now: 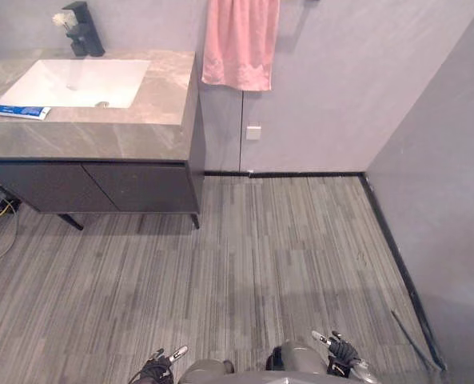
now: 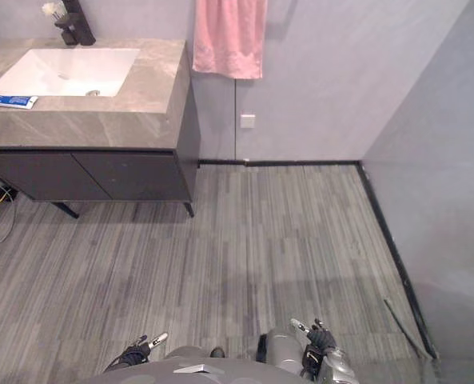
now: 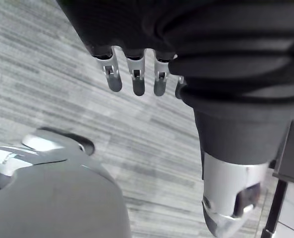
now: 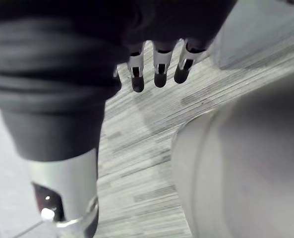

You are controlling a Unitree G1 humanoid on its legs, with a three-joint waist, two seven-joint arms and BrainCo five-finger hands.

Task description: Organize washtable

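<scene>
Approach step, nothing handled yet. Left hand point(image 1: 158, 369) and right hand point(image 1: 342, 352) hang low, fingers straight and empty. The washtable point(image 1: 141, 128) stands well apart from them. A tube point(image 1: 17, 111), probably toothpaste, lies beside the sink point(image 1: 77, 80). The next move calls for walking closer.

A washtable point(image 1: 141, 128) stands against the back wall at far left, with a basin point(image 1: 77, 80) sunk in its top. A faucet point(image 1: 83, 30) rises behind the basin, and a tube point(image 1: 17, 111) lies on the counter at the basin's front left corner. Right of the washtable, a towel point(image 1: 240, 44) hangs on the wall above a wall plate point(image 1: 253, 132).
</scene>
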